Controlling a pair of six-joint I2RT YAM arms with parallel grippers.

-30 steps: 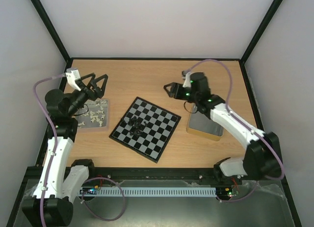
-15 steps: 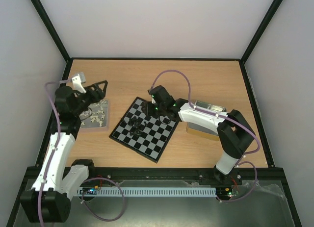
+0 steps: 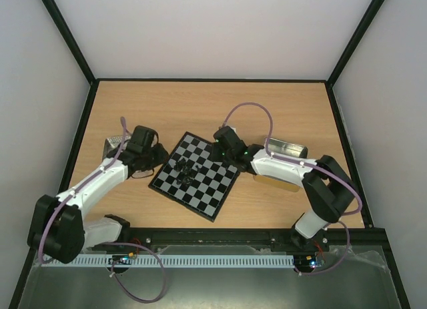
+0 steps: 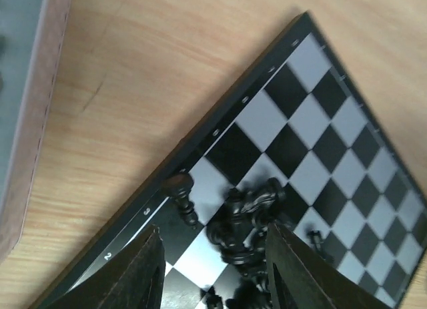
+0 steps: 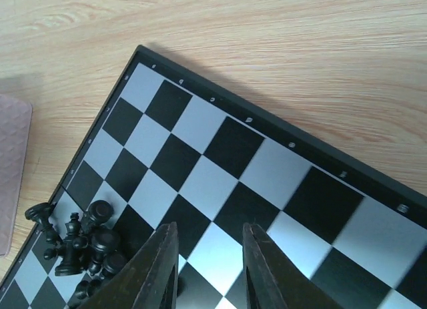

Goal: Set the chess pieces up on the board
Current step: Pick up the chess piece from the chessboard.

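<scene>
While the chess pieces point(image 4: 243, 215) lie heaped together rather than standing on their own squares, the left gripper point(image 4: 213, 259) hangs just above the heap. Its fingers are partly spread and nothing is pinched between them. In the left wrist view the heap fills the lower centre, with one stray piece point(image 4: 180, 192) just beside it on the left. The right gripper point(image 5: 210, 255), likewise partly spread and empty, is poised over bare squares at the bottom centre of its own view, with the same heap at lower left. Both appear placed to draw single pieces out of the cluster. The board point(image 3: 212, 185) lies at an angle in the middle of the overhead view on the wooden table point(image 3: 200, 105). A metal tray point(image 3: 287, 149) sits near the board's right, apart from it.
</scene>
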